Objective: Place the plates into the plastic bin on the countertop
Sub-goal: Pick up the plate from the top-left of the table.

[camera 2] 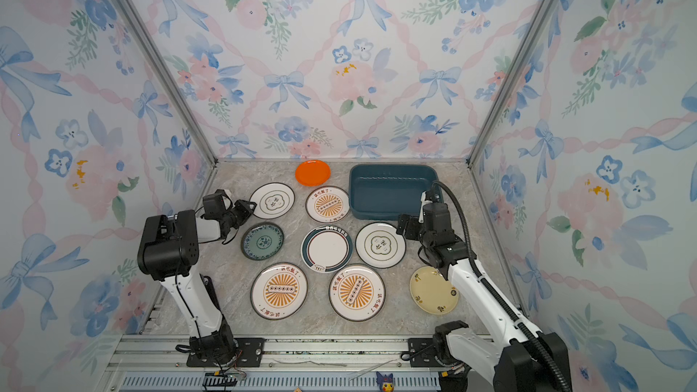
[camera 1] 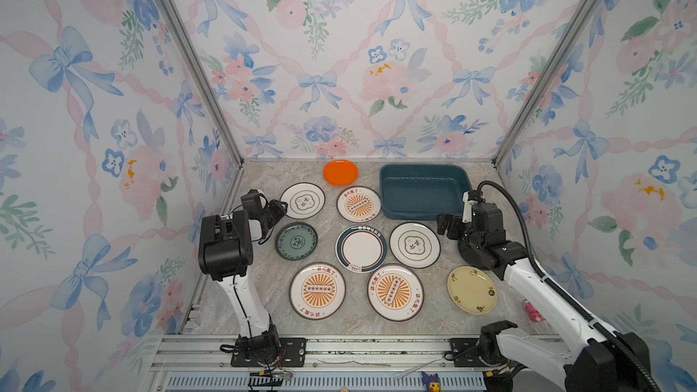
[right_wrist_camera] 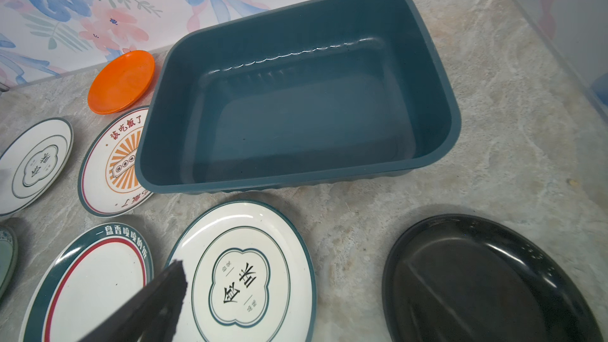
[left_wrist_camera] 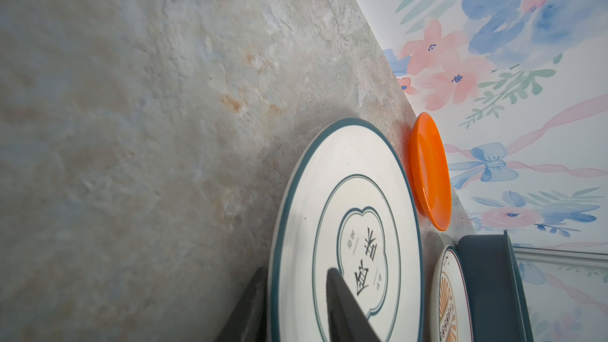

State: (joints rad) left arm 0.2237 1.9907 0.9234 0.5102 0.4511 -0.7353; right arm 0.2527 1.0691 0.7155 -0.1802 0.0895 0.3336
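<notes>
Though the left gripper (camera 1: 280, 208) straddles the nine-o'clock rim of the far green-emblem plate (camera 1: 303, 200), I cannot tell whether it pinches. The plastic bin (camera 1: 415, 215) lies at its three o'clock; the right gripper (camera 1: 445, 225) gapes empty by the bin's five o'clock.

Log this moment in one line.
left gripper: astride left emblem plate rim | right gripper: open, empty | plastic bin: empty

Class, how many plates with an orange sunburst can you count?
3 sunburst plates: one beside the bin, two side by side at the front. None looks hidden.
</notes>
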